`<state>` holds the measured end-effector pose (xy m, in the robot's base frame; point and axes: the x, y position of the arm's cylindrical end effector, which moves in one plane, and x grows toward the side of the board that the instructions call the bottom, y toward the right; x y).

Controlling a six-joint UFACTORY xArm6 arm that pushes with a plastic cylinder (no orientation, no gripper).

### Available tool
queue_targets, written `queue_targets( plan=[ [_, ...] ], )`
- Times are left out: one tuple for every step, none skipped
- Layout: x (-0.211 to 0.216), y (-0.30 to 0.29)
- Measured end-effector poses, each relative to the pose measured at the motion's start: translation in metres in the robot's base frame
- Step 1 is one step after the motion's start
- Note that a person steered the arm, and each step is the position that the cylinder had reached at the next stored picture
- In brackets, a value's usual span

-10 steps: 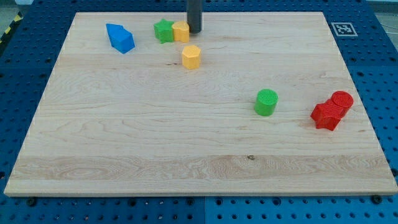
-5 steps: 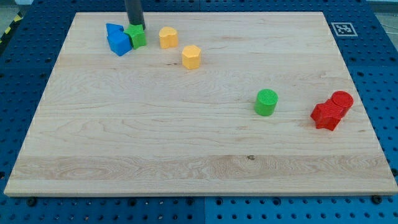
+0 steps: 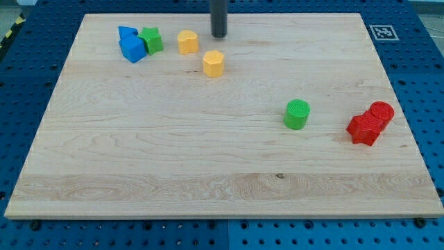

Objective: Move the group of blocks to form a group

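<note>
My tip (image 3: pixel 219 35) stands near the view's top, right of the yellow rounded block (image 3: pixel 187 42) and clear of it. A yellow hexagonal block (image 3: pixel 214 63) lies just below and between them. At the top left a blue block (image 3: pixel 131 44) touches a green star-shaped block (image 3: pixel 150 39). A green cylinder (image 3: pixel 297 114) stands at the right of centre. A red block (image 3: pixel 365 128) and a red cylinder (image 3: pixel 381 112) touch each other at the far right.
The wooden board (image 3: pixel 173 173) lies on a blue perforated table (image 3: pixel 21 83). A printed marker tag (image 3: pixel 382 32) sits on the table at the view's top right corner.
The green star block was pushed left against the blue block, the yellow rounded block shifted left. My tip went left, then came back right to its earlier spot.
</note>
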<state>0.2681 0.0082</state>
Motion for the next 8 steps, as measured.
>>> queue_targets(
  plan=[
    [0.033, 0.038],
    [0.071, 0.077],
    [0.106, 0.089],
    [0.106, 0.058],
    [0.09, 0.007],
    [0.068, -0.037],
    [0.052, -0.074],
    [0.043, -0.102]
  ],
)
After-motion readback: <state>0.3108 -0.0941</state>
